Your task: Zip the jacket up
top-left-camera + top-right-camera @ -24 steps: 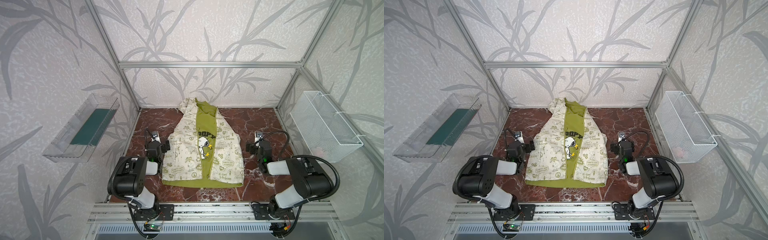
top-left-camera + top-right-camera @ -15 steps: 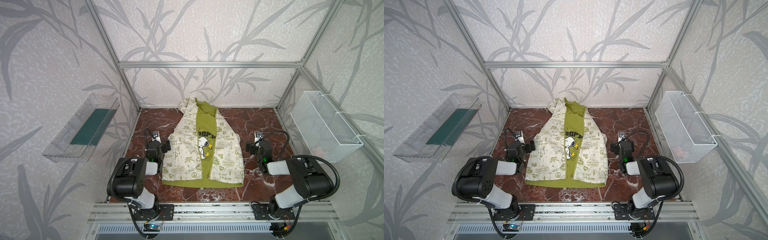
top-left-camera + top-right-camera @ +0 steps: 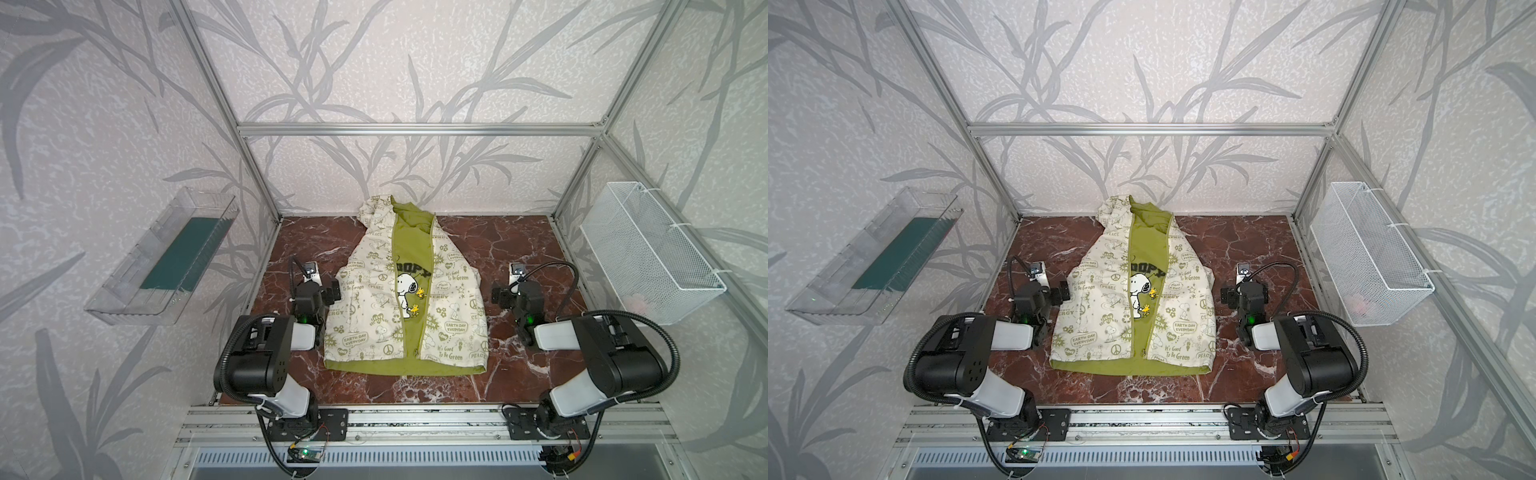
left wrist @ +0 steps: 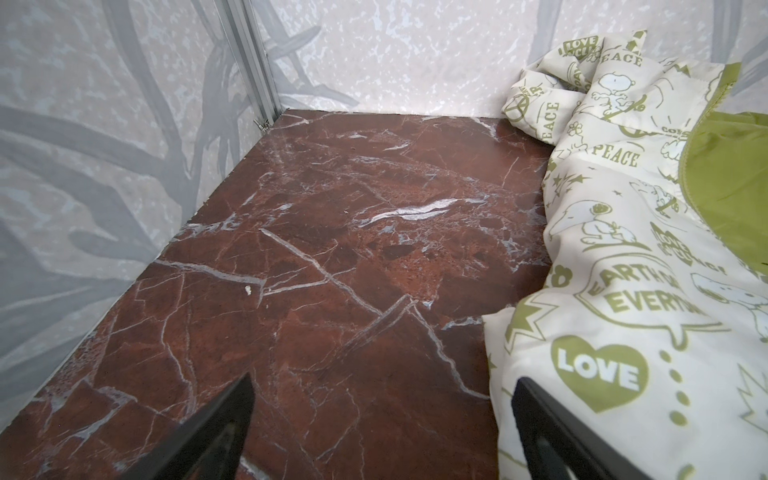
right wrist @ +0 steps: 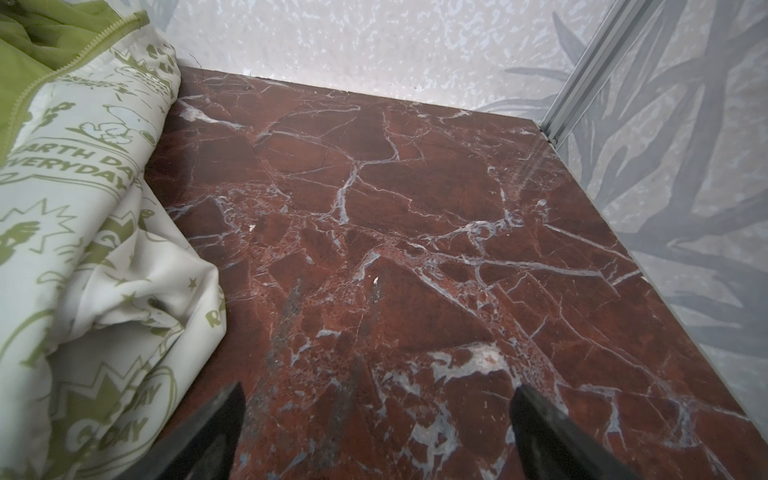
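The jacket (image 3: 370,307) (image 3: 1096,311) lies flat on its back on the red marble floor, hood toward the far wall. Its front stands open, showing olive-green lining (image 3: 409,245); the gap is wide near the hood and narrows toward the hem. My left gripper (image 3: 313,291) (image 3: 1040,296) rests low beside the jacket's left edge, open; in the left wrist view (image 4: 382,415) one finger (image 4: 540,419) overlaps the cream cloth (image 4: 623,299), nothing between the jaws. My right gripper (image 3: 519,293) (image 3: 1246,296) sits open off the jacket's right edge (image 5: 75,249), over bare marble (image 5: 376,415).
The marble floor (image 3: 519,237) is boxed in by patterned walls and aluminium posts (image 3: 257,174). A clear plastic bin (image 3: 166,257) hangs on the left wall and a white wire basket (image 3: 648,253) on the right wall. Both arm bases stand on the front rail (image 3: 415,419).
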Robot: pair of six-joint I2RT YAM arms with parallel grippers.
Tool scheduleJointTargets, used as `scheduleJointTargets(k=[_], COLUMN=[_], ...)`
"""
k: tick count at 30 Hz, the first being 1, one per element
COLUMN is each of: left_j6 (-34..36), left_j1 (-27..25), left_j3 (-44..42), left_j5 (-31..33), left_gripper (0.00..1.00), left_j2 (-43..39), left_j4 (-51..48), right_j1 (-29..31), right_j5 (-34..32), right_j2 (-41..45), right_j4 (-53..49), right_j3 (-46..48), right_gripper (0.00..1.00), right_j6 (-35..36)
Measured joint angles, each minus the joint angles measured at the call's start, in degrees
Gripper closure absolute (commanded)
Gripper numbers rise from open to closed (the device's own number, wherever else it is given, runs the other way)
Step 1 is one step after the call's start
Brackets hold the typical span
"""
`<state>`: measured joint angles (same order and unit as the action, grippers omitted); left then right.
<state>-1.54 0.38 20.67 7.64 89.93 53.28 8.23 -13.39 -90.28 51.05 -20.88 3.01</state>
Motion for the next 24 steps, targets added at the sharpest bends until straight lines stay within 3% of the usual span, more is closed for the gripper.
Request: scheduleJointTargets(k=[11,14,18,21,24], left_j6=[-0.63,-1.38,-4.46,-8.74,-16.28], left_j1=[-0.02,-0.13,-0.24,-0.63,-3.45], left_j3=[0.00,1.53,10.97,19.34,21.84], left_j5=[3.26,5.68,7.65,5.16,1.40], left_gripper=[0.01,0.01,0.01,0.03,0.04], left_j2=[-0.17,-4.28,-15.65,-22.93,-28.20], left_j4=[-0.15,-7.69,-25.31,-36.63,-43.91], right_j1=[0.00,0.57,2.45,4.66,11.10], right_j5=[0.00,-1.14,-4.57,-4.24,-3.54], right_j2=[0.00,1.75,13.31,20.85,27.10], right_j4=[0.00,-1.70,-25.75,-44.06,-57.94], right_j3=[0.00,-0.11,-8.44,-19.30,-24.94], right_gripper=[0.01,0.01,0.01,0.01,0.01], right_j6=[0.00,0.09,-4.17,-9.81,-15.82])
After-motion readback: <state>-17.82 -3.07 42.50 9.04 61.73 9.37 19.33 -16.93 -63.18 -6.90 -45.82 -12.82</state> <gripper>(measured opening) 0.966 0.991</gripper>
